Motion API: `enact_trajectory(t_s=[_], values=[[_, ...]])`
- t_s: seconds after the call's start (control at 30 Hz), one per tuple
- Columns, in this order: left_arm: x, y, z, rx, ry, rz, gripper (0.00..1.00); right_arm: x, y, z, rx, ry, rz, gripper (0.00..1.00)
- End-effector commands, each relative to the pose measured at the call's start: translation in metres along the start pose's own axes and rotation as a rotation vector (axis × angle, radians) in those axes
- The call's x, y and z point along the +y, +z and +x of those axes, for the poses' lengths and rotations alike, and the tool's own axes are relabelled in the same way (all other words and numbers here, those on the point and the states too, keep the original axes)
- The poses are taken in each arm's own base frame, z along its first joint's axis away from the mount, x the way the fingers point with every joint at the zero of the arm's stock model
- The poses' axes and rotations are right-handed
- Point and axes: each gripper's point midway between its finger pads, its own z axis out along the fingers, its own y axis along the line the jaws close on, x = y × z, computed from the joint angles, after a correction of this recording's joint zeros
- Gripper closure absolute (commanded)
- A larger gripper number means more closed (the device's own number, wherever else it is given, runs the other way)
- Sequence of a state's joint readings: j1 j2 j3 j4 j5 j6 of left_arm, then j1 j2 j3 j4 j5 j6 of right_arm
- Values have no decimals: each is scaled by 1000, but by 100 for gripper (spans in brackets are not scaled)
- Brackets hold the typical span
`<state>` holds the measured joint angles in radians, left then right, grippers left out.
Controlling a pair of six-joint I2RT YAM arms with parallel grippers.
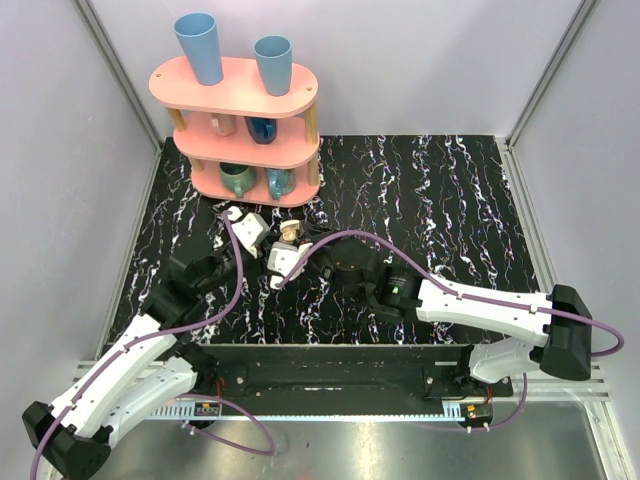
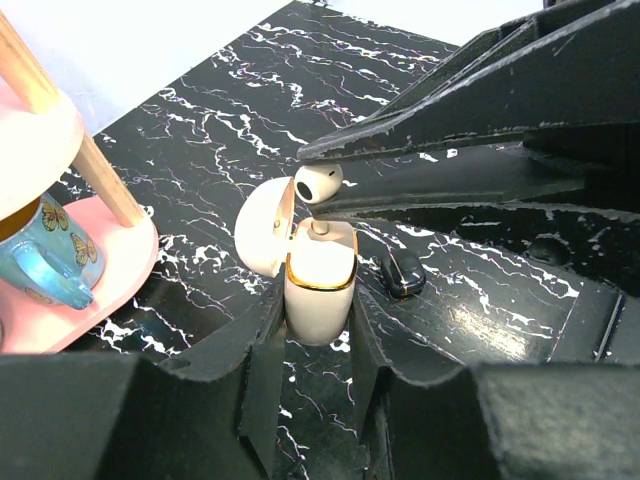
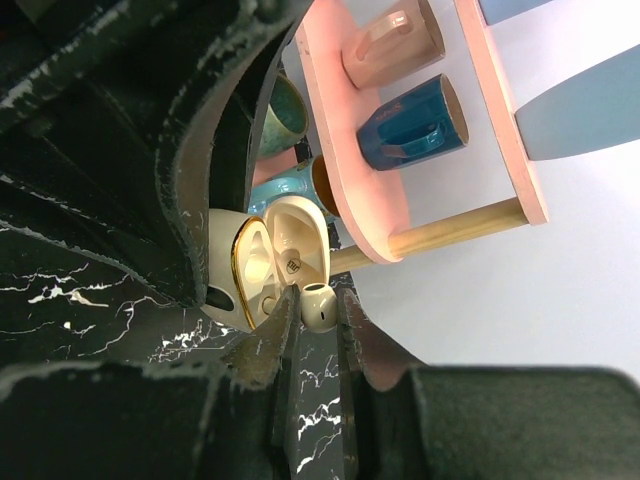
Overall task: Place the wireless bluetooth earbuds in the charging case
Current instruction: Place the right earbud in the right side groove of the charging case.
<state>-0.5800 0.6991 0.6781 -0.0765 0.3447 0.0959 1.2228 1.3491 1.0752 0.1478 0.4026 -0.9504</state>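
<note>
Above the charging case, clamped in my left pincer, my right pincer grips one earbud; a misaligned stem risks jamming.

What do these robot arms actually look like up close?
Both the left arm and right arm have white shells with bulky black joints. A purple cable loops along each. The fingers are black, wedge-shaped, scuffed with pale scratches. A small green light glows on the right arm.
</note>
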Motion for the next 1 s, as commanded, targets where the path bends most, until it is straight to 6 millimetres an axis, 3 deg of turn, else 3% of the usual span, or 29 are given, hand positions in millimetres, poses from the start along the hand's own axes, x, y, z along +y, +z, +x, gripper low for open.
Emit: enact_trajectory(t_s=[0.0, 0.6, 0.97], values=[[12, -2, -39, -149, 43, -59, 100, -1, -6, -18, -69, 51, -31, 98], [14, 0, -40, -157, 37, -72, 100, -3, -13, -29, -125, 93, -44, 88], [14, 0, -40, -160, 39, -71, 100, -3, -16, -31, -146, 88, -53, 75]])
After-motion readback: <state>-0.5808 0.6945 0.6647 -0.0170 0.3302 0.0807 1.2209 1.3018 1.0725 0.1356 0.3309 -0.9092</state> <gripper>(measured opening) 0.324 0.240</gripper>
